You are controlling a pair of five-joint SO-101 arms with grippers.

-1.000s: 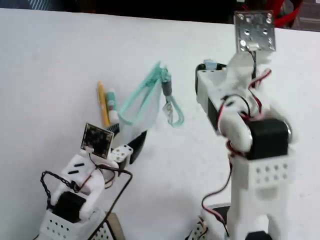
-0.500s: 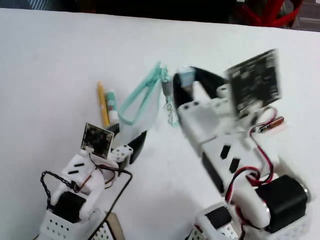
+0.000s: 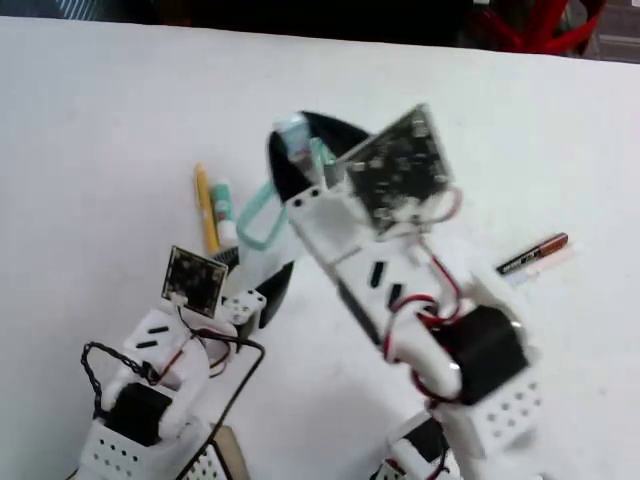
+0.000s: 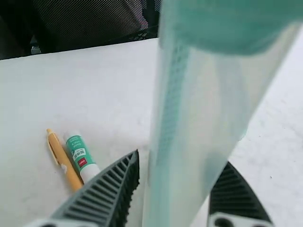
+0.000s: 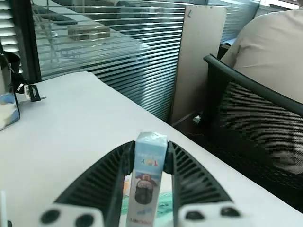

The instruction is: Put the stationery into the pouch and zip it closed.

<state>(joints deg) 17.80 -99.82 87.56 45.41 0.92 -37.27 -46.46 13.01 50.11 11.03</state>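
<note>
Passage beside the translucent teal-edged pouch (image 3: 262,255) is narrowed by a yellow pen (image 3: 206,212) and a green-white glue stick (image 3: 223,208).

The pouch (image 4: 203,118) is see-through, with mint-green edging and a mint-green zip band. Just beside the pouch lie a yellow pen (image 4: 59,158) and a white glue stick (image 4: 80,156) with a green label and a small red mark. The left tool (image 4: 182,163), clamped on the pouch, has dark grey ribbed fingers. The right tool (image 5: 149,146) has black ribbed fingers around a pale blue eraser (image 5: 149,179) with a dark printed picture. The worktop (image 3: 100,120) is white. Well apart from the pouch lies a black and reddish-brown pen (image 3: 532,253).
</note>
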